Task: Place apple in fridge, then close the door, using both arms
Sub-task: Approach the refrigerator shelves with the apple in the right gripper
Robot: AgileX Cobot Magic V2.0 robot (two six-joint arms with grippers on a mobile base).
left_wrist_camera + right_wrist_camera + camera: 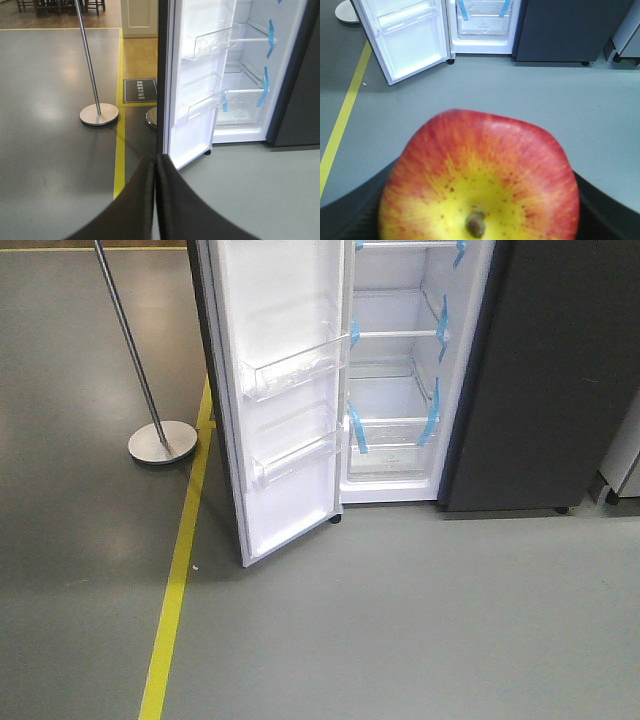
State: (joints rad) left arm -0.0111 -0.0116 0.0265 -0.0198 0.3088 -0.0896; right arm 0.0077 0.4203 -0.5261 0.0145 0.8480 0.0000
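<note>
Item: small round red apple [480, 175] with yellow patches, stem end toward the right wrist camera, well apart from the fridge across bare grey floor.
Right gripper [480, 222]: closed round the apple, dark pads [355, 215] showing at either side.
Left gripper [156, 200]: black fingers pressed together, nothing between them.
Fridge [385, 310]: tall, dark grey, with a white interior, glass shelves, a clear drawer and blue tape strips [357, 430]; no apple was seen inside.
Door [290, 300]: tall, narrow, white inside, stood wide open; clear plastic bins [295, 365] empty.
Done, as judged: apple in hand, door open.
Left: approach, shelving, release, door shut.
Front view: showed shelves plainly, but no arm or apple.
Right wrist view: alone showed the apple.
Left wrist view: showed the door's dark outer edge.
</note>
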